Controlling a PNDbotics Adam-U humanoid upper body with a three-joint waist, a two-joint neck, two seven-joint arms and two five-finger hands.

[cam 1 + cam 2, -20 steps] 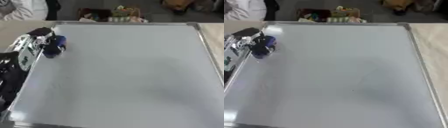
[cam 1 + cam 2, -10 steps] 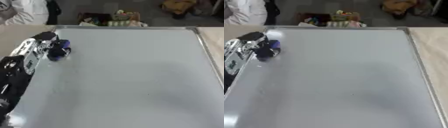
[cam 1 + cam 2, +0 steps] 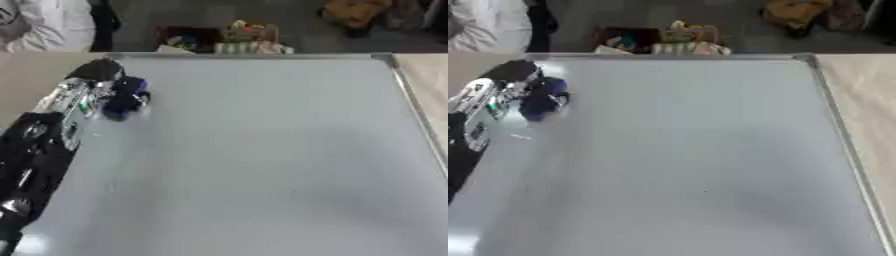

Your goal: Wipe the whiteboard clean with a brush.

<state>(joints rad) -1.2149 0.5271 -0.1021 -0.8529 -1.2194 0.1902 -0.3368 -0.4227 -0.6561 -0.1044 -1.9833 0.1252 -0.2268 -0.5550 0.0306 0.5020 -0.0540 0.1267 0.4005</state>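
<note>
There is one whiteboard [image 3: 262, 160] lying flat on the bench [image 3: 866, 95]. Its long side runs across, from left to right. There is one brush [image 3: 122, 100], small and dark blue. It sits on the board near the far left corner. It reaches from the hand out to the right. One hand shows, the left hand [image 3: 92, 85]. It comes in along the left edge of the board. Its fingers are curled round the brush and hold it against the board. The brush sticks out just to the right of the hand. The rest of the board stretches out to the right of the hand and looks plain grey. Past the far edge of the board, beyond the hand, some colourful things [image 3: 671, 40] lie in a heap.
</note>
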